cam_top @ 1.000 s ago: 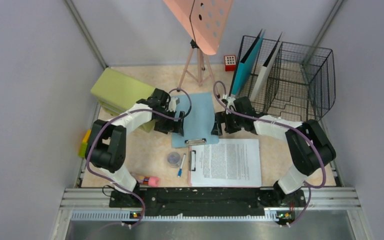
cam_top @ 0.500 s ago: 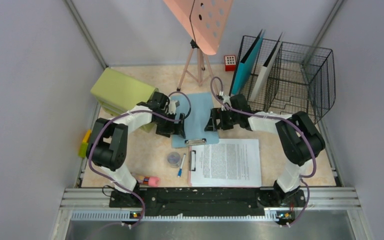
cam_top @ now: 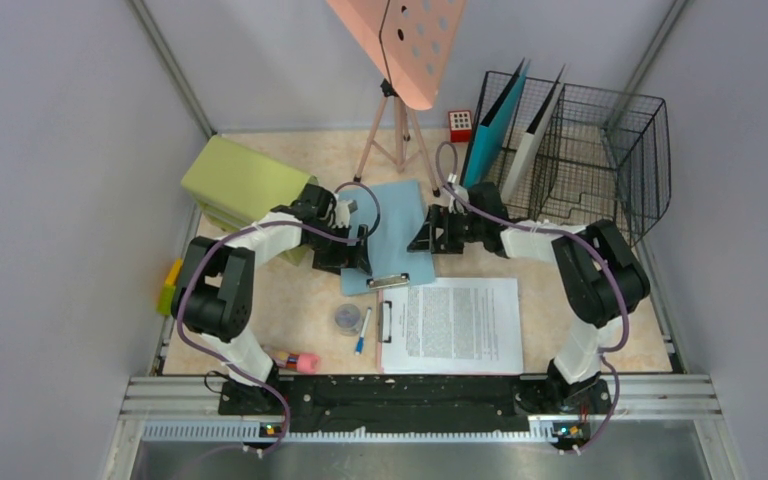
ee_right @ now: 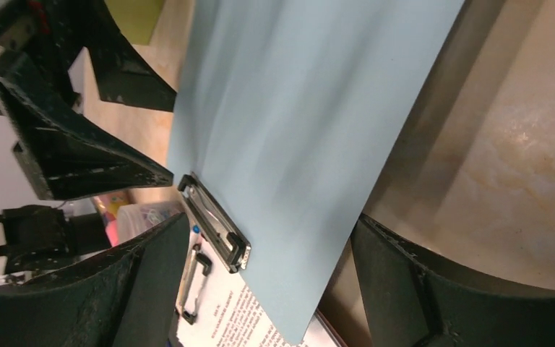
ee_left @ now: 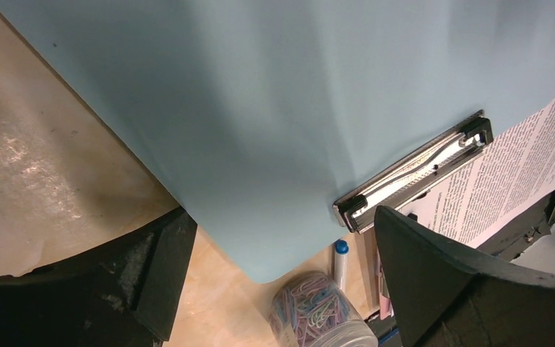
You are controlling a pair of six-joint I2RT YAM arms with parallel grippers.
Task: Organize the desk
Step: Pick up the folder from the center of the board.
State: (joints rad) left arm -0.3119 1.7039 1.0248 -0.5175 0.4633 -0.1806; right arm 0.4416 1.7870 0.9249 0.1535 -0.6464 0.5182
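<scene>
Table [cam_top: 550, 330]: beige marbled top running from wall to wall, with a rail along its near edge.

Far left, at the wall, there is a yellow-green block [cam_top: 170, 285], and beyond it a green cabinet [cam_top: 240, 185]. Close to the left arm's base lies a small pink item [cam_top: 303, 361]; I cannot tell what it is.

My left claw [cam_top: 352, 252] sits at the left edge of the blue clipboard [cam_top: 395, 215]. The left wrist view shows its fingers [ee_left: 126, 282] spread wide with the board's near-left corner between them, nothing pinched. Just near of that is a jar [cam_top: 347, 318] of coloured paperclips, with a pen [cam_top: 362, 330] beside it. The board's metal clip [ee_left: 413, 173] is at its near end.

Behind the board a pink stand [cam_top: 400, 60] rises on a tripod.

My right claw [cam_top: 430, 238] is at the board's right edge, also spread, with that edge between the fingers. A shadow falls on the table beneath that edge.

Near centre, a second clipboard [cam_top: 455, 325] carries a printed sheet.

Far right are a red box [cam_top: 460, 125] and a wire rack [cam_top: 600, 150] holding a teal folder [cam_top: 495, 125] and a grey folder [cam_top: 530, 150], both upright.
</scene>
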